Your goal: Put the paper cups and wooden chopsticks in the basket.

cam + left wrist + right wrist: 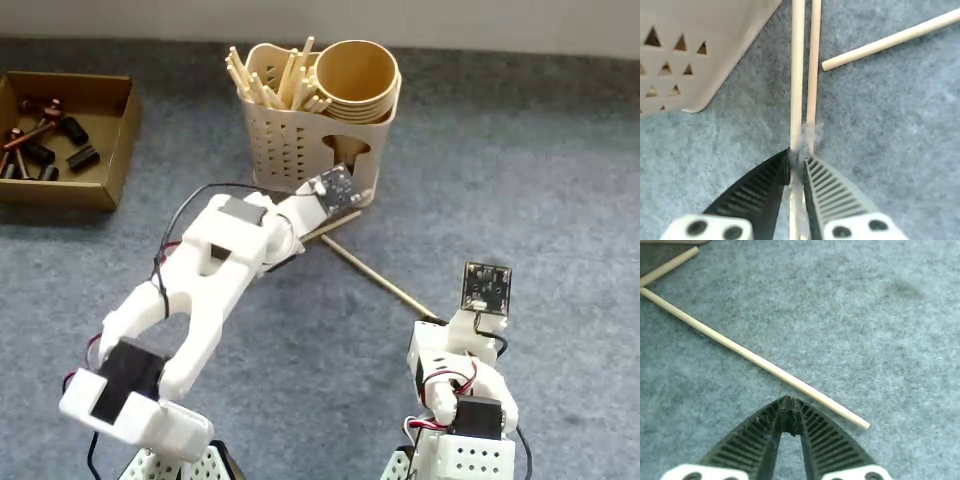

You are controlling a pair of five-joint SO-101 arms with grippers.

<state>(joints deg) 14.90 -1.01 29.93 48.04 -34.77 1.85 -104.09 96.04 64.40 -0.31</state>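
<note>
Beside the basket [300,150], already stocked with stacked paper cups [357,72] and a chopstick bundle [270,80], pinching a single chopstick in the left hand [797,161], with two loose chopsticks [755,358] yet to collect from the desk [540,160], one of them by the closed, empty right hand [788,415].

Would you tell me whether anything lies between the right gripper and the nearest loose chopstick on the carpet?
Nothing visible does: only bare carpet separates the right gripper from the loose chopstick just ahead of it.
</note>
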